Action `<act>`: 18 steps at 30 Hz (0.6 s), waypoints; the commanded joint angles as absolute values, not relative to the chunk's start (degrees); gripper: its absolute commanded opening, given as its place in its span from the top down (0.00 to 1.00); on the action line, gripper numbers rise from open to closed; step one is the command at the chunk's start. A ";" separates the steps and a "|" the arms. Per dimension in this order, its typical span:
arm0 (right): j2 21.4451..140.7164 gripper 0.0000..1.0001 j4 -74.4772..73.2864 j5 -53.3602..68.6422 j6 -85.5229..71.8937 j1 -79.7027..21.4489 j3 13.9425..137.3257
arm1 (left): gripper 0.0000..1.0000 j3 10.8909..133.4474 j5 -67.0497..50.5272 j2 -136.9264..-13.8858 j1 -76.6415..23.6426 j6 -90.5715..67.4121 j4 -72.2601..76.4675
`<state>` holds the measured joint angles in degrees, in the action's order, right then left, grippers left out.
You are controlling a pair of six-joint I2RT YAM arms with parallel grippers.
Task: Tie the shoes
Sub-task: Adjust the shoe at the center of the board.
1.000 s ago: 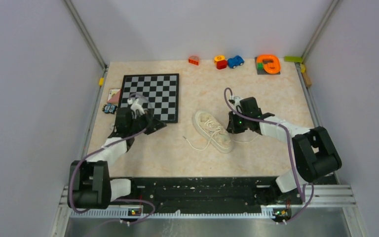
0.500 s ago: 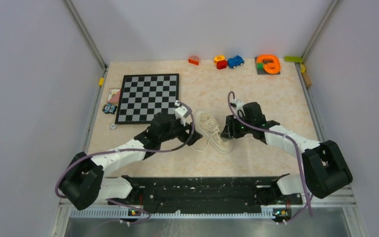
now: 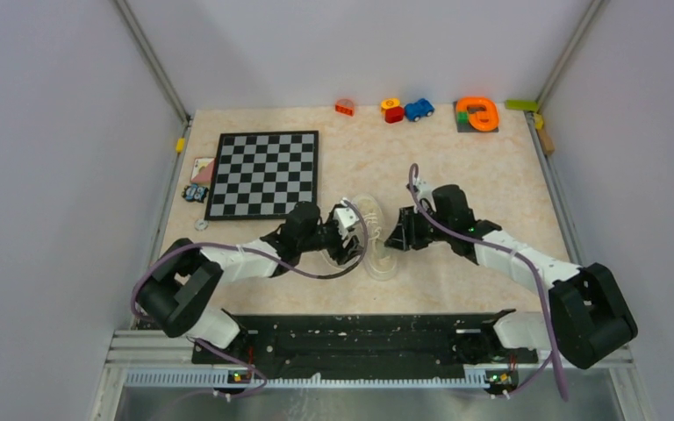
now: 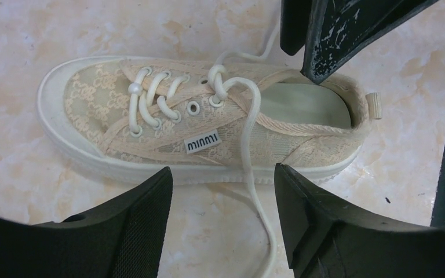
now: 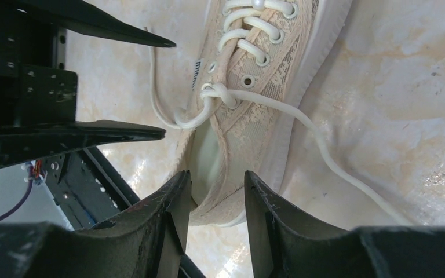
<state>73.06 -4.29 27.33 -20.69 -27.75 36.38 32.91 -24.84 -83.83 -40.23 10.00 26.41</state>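
The sneaker (image 3: 374,244) lies mid-table (image 3: 491,167) between your arms, its long axis running roughly near-to-far. Your left gripper (image 4: 223,180) stands open at its side, and a loose lace (image 4: 249,150) trails between the fingers, ungrasped. That arm looks better placed. Your right gripper (image 5: 215,177) is parted and empty over the heel. The upper is lacy canvas, the sole smooth and pale, the cord limp and round.

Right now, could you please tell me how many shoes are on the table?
1. The shoe lies between the left claw and the right claw, right of the chessboard and toward the near edge. No second shoe shows in any view.
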 commanded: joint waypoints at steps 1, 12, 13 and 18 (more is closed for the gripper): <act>68.27 0.58 -4.81 24.72 -19.73 -27.55 37.10 | 0.33 36.78 -30.57 -87.06 -40.50 17.06 30.79; 55.08 0.52 -0.68 14.21 -18.52 -23.29 31.65 | 0.67 40.66 -30.01 -92.43 -42.85 19.95 30.95; 55.02 0.52 -0.44 14.17 -18.29 -23.31 31.48 | 0.71 41.13 -30.12 -92.77 -42.93 20.28 30.35; 56.23 0.57 -0.35 13.32 -18.90 -23.24 30.63 | 1.00 40.52 -29.44 -92.02 -43.26 20.51 29.45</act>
<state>55.88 -2.15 15.79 -19.07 -23.46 31.20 39.44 -29.10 -92.77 -42.76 19.29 28.32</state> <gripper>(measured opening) 0.465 0.036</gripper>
